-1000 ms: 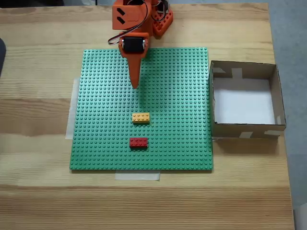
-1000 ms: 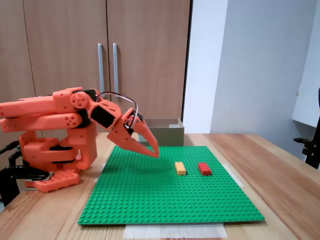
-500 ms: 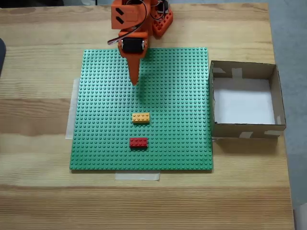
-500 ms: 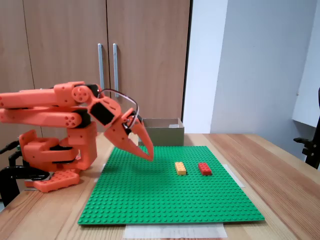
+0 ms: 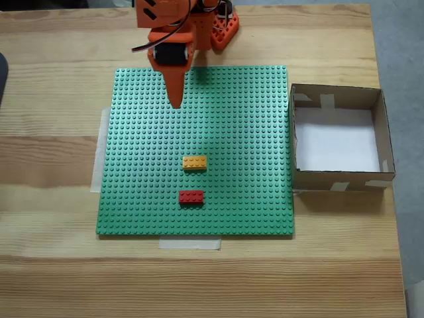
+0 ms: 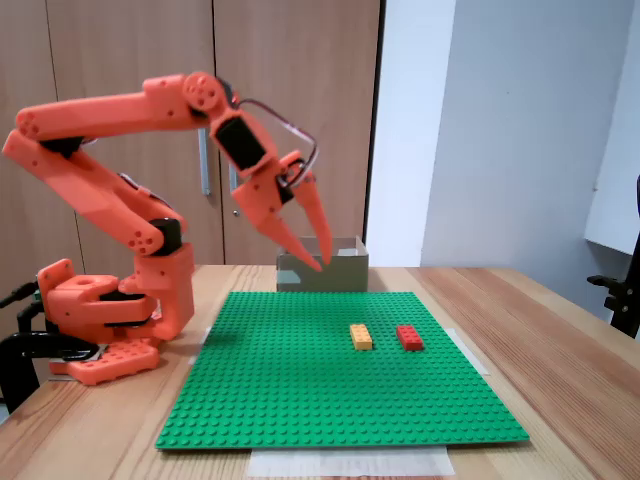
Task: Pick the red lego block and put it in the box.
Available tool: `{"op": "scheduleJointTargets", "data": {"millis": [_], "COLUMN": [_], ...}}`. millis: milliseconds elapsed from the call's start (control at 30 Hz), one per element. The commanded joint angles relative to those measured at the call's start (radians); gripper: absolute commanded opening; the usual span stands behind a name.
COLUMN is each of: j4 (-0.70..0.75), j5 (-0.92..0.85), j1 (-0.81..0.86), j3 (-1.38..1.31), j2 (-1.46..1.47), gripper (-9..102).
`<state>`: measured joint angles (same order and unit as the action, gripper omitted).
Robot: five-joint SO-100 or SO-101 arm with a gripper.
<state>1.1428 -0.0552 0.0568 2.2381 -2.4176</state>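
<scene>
Gripper [image 5: 176,103] [image 6: 322,262] hangs raised above the far part of the green baseplate [image 5: 232,99], fingers pointing down and toward the near edge; in the side-on fixed view the tips sit high off the studs. Jaws read as together or nearly so, with nothing between them; the top-down fixed view shows one tapering orange wedge, no visible gap. The arm is folded high over its base, which stands at the far edge of the table [image 5: 53,265], just beyond the plate. Outward from the tool along the plate: orange-yellow brick [image 5: 195,162] [image 6: 360,336] comes first, roughly mid-plate. The red lego block [image 5: 191,197] [image 6: 410,337] lies just past it toward the near edge, apart from the yellow one, long side parallel to that edge, flat on the studs. The box [image 5: 381,132] [image 6: 345,270] sits off the plate's right edge in the top-down fixed view, touching or just beside it, white floor bare. Judgement: step in hand is the approach, pick not yet begun, nothing placed. Next move calls for reaching out over the yellow brick, opening the jaws, and descending so they straddle the red block across its short width. Risk: clipping the yellow brick on the way; block may be pressed onto studs and resist lift.
</scene>
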Motion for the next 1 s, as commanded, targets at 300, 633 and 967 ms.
{"op": "scheduleJointTargets", "data": {"millis": [300,633,967], "j4": [0.164,0.164,0.304], "j5": [-0.023,-0.025,-0.054], "j1": [-0.002,-0.006,-0.014], "j3": [-0.534,-0.75,-1.065], "j2": [0.46,0.695,0.894], "gripper": [19,24,20]}}
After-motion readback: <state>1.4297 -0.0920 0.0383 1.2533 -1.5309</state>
